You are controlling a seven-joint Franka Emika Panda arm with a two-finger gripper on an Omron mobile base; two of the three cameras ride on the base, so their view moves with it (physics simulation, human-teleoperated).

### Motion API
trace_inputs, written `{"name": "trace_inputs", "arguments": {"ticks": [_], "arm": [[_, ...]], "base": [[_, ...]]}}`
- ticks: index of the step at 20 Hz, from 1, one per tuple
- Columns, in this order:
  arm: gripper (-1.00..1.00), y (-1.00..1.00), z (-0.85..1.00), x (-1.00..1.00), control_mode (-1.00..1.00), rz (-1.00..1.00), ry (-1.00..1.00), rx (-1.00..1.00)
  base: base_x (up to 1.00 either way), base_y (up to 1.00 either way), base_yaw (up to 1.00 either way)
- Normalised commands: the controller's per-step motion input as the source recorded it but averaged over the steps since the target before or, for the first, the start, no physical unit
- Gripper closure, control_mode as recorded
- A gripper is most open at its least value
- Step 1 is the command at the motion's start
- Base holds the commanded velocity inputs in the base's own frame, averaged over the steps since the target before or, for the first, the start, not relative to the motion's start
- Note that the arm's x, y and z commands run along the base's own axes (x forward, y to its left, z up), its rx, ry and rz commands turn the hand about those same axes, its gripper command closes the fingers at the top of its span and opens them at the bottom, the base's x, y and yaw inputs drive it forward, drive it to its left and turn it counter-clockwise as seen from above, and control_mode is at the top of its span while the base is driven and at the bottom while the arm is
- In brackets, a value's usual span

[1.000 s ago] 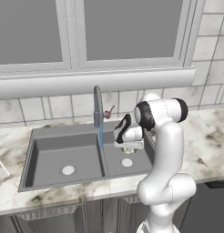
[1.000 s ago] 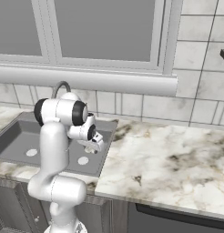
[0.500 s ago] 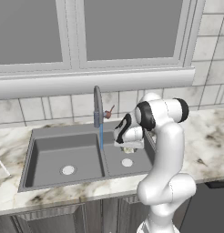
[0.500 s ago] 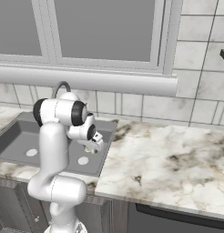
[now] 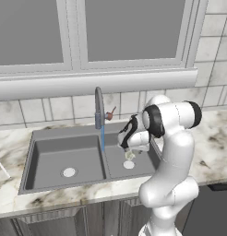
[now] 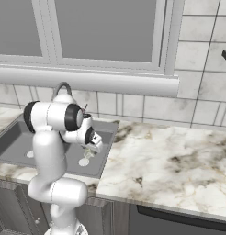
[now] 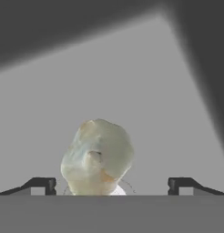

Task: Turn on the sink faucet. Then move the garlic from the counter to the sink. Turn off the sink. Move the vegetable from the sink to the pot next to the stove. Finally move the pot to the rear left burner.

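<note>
The pale, off-white garlic [image 7: 98,157] lies below my gripper [image 7: 111,184] in the right basin of the sink [image 5: 64,133]. My two fingertips [image 7: 41,184] stand wide apart, and neither touches the bulb. The base views show the gripper [image 5: 128,150] pointing down into that basin with the garlic [image 5: 129,156] under it, by the round drain [image 5: 128,164]. A blue stream of water [image 5: 103,138] runs from the grey faucet [image 5: 98,108], whose small red handle [image 5: 110,112] sits beside it. From the right base view, the garlic [image 6: 89,153] is under the gripper [image 6: 91,148].
The marble counter [image 6: 170,160] runs to the right of the sink. A window ledge [image 5: 97,83] overhangs the tiled wall behind the faucet. The left basin has its own drain [image 5: 68,172]. A dark appliance front [image 6: 179,220] sits below the counter at right.
The jaws have spread wider and no longer touch the garlic. The arm has stayed over the right basin.
</note>
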Motion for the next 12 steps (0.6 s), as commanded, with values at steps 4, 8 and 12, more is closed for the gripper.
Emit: {"name": "trace_inputs", "arguments": {"ticks": [4,8,12], "arm": [[-1.00,-0.02,0.50,-0.43,-1.00,-0.04,-0.14,0.00],[-1.00,0.00,0.63,-0.43,-1.00,-0.02,-0.15,0.00],[-1.00,-0.01,0.72,-0.47,-1.00,-0.01,-0.14,0.00]], "base": [[0.00,0.00,0.00],[0.00,0.00,0.00],[0.00,0.00,0.00]]}}
